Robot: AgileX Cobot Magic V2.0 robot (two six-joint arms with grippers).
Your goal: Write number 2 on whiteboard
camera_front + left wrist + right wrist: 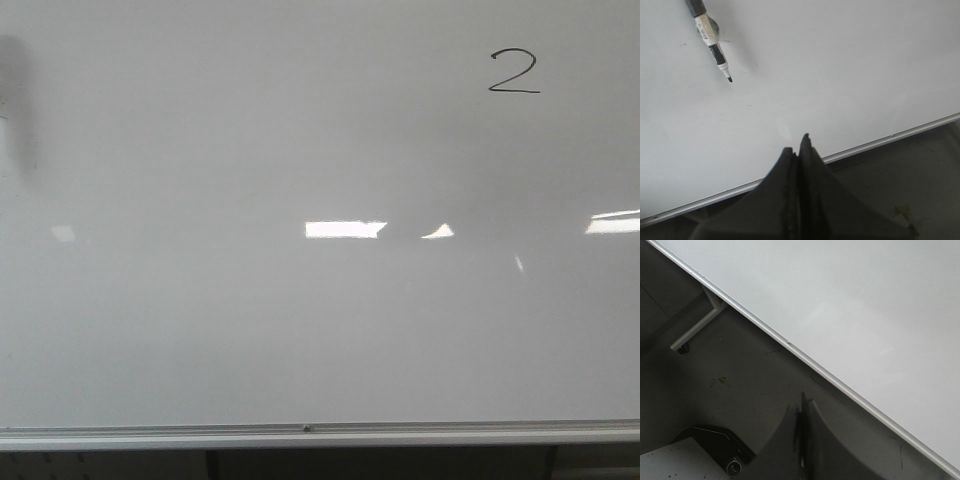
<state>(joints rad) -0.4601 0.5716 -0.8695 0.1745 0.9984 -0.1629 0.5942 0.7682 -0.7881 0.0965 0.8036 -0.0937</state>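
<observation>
The whiteboard [300, 330] fills the front view, glossy, with bright light reflections and a silver bottom rail [300, 435]. The number 2 [514, 72] is written in thin black at its upper right. In the left wrist view a black-tipped marker [710, 35] points at the whiteboard [840, 60]; its upper end runs out of frame. My left gripper [795, 145] is shut and empty, well apart from the marker. My right gripper [800, 402] is shut and empty, over dark floor beside the whiteboard [865, 300]. Neither gripper shows in the front view.
A dark blurred shape [20, 100] sits at the front view's left edge. A pale stand leg [695, 332] with a small foot sits below the board's rail. Dark floor [740, 375] lies beneath, with a grey box corner [675, 460] nearby.
</observation>
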